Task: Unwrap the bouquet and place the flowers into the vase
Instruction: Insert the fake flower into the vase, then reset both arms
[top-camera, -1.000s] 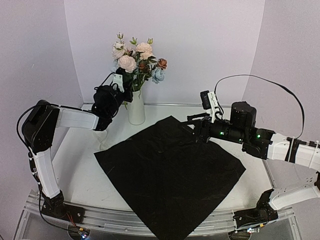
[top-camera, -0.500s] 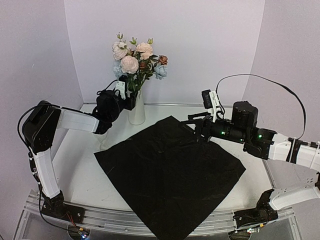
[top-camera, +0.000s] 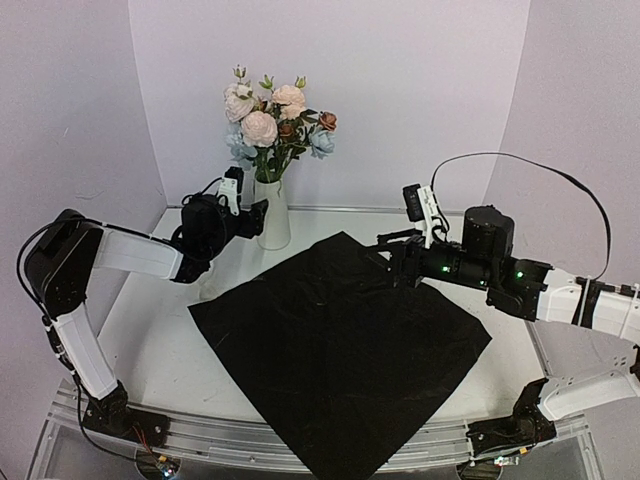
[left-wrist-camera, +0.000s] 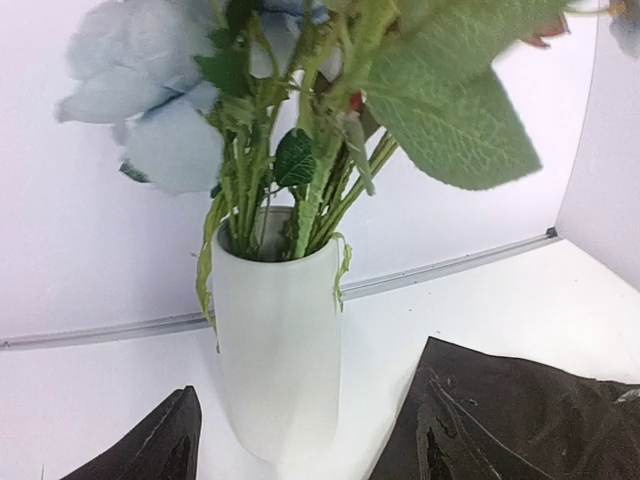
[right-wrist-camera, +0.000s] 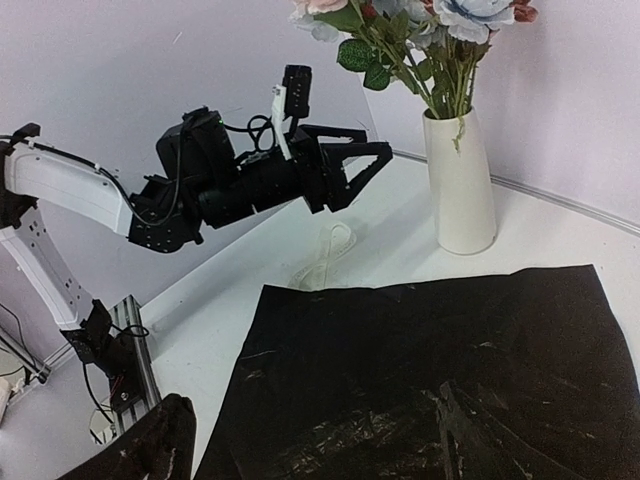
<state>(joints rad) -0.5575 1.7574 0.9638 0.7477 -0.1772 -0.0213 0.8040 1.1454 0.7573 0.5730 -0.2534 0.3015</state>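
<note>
Vase: matt white, smooth, ceramic-looking. Wrapping sheet: black paper, crinkled, faint sheen. Flowers: cloth-like petals, veined matt leaves. Table: smooth white, matt.

We see the pink, peach and pale blue artificial flowers cut off at the top of both wrist views.

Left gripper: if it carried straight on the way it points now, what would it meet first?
Most likely the vase. The left wrist view shows it dead ahead, and the left gripper, jaws open, is short of it with a gap between. Depth is hard to judge.
</note>
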